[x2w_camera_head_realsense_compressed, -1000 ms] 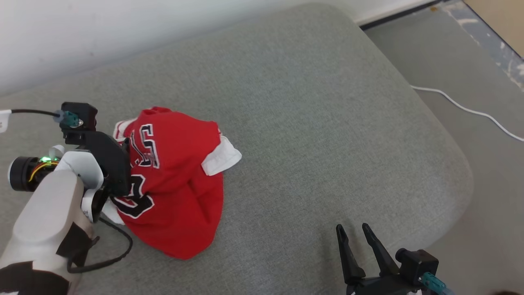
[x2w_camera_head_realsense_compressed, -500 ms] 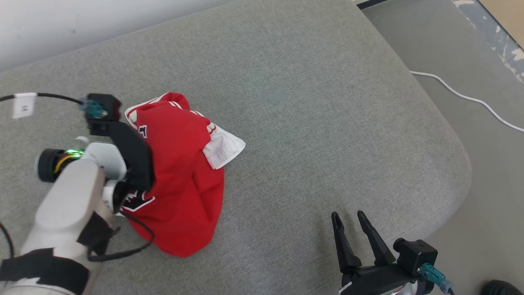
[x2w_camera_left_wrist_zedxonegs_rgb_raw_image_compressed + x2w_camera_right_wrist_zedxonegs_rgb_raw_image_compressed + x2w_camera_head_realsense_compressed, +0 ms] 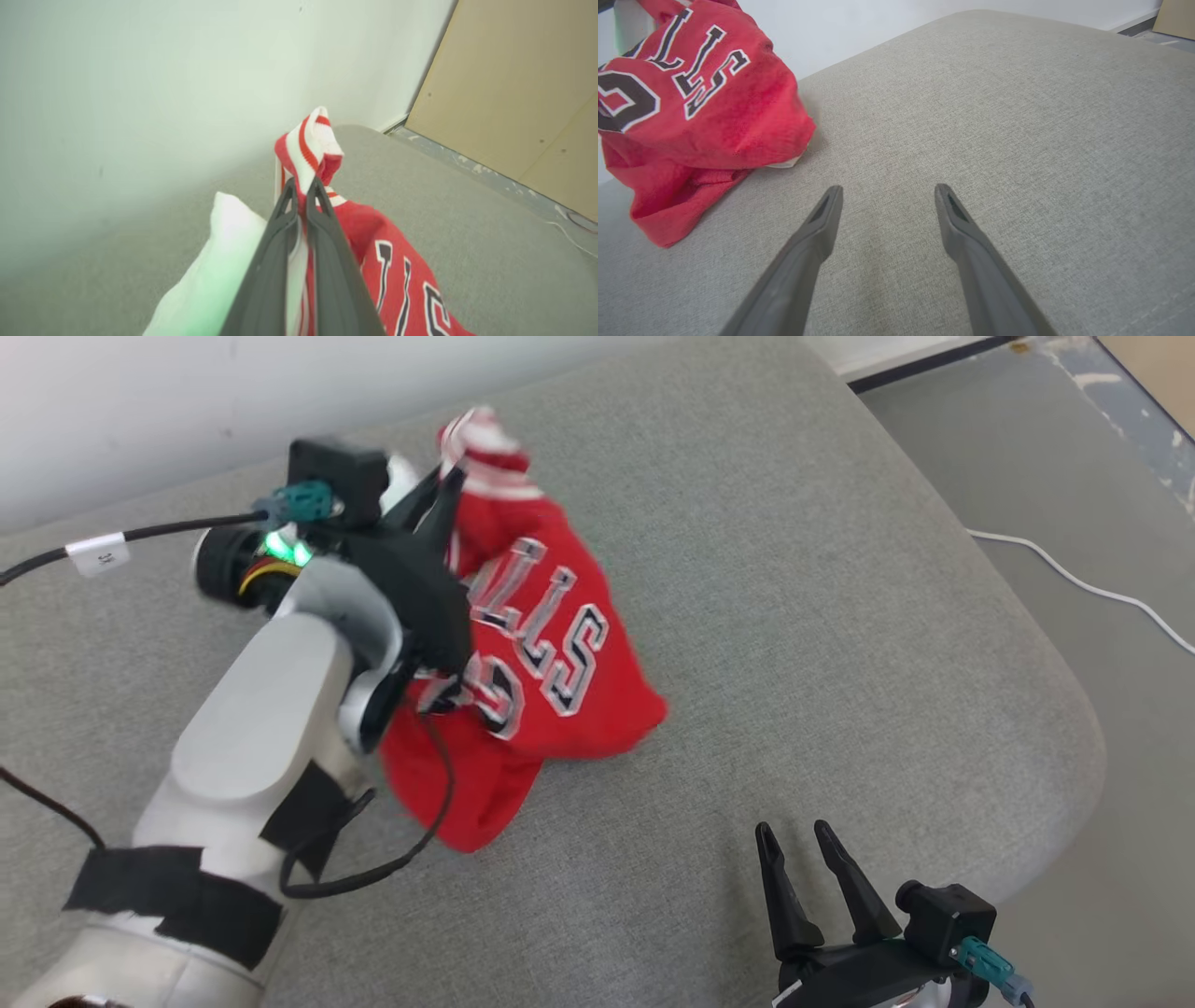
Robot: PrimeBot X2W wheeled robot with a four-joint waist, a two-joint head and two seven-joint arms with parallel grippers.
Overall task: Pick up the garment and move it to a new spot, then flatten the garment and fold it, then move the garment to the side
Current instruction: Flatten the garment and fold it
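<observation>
Left fingers (image 3: 273, 247) clamped tight on the jersey (image 3: 551, 653), pinching its red-and-white striped trim at the tips. Jersey is bunched and hangs from that grip over the left-rear part of the grey cushion (image 3: 794, 616), near the wall. Its lower end touches the cushion, and the black-and-white lettering faces up. Right fingers (image 3: 808, 247) spread wide, holding nothing, over bare cushion at front right, well apart from the jersey.

White forearm (image 3: 252, 756) banded with black tape (image 3: 173, 901), tagged black cable (image 3: 168, 530), green wrist light (image 3: 280, 543), dark right claw (image 3: 794, 826).
</observation>
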